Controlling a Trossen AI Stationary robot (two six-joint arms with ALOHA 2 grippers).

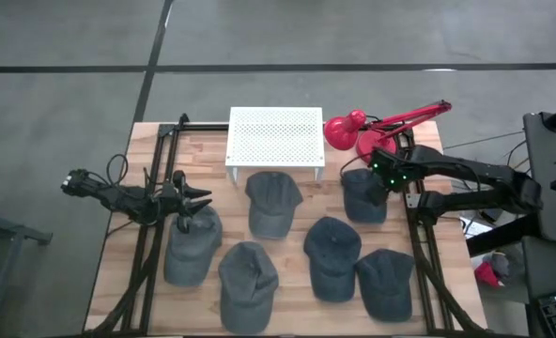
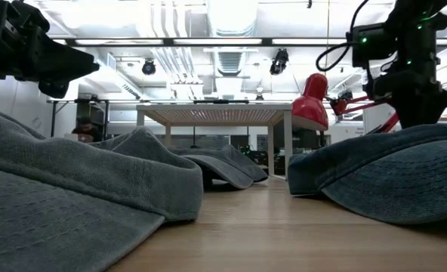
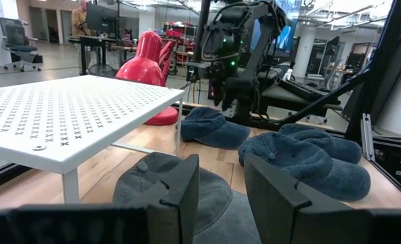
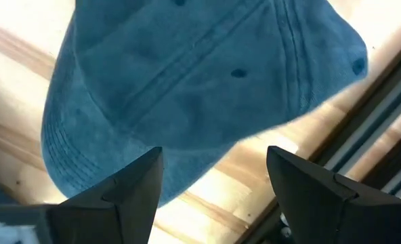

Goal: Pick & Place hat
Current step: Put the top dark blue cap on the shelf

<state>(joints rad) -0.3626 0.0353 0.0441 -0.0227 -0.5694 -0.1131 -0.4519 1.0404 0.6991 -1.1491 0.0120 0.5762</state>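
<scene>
Six dark grey caps are laid out on the wooden worktop [image 1: 301,211], spread apart, presumably so that each can be reached singly. In the high view they occupy the middle and lower part of the frame, below a white perforated stand [image 1: 275,136] at top centre. A red desk lamp [image 1: 358,131] lies at the upper right of the worktop.

The right claw [image 1: 383,178] is positioned directly over the cap at the right [image 1: 363,195], the one nearest the lamp. In the right wrist view its two fingers are seen spread wide, with the crown of that cap [image 4: 200,88] filling the space beyond them; nothing is gripped. The claw is judged to be lined up for a descent onto this cap, which is taken to be the hat in hand. The cap rests flat on the worktop, not yet lifted.

The left claw [image 1: 189,199] is held at the left of the frame, over the upper end of the cap at the lower left [image 1: 192,244]. Its fingers [image 3: 180,196] are seen partly parted with nothing between them. This arm is judged to be waiting.

The stand is judged a likely place for the hat, though this cannot be confirmed.
</scene>
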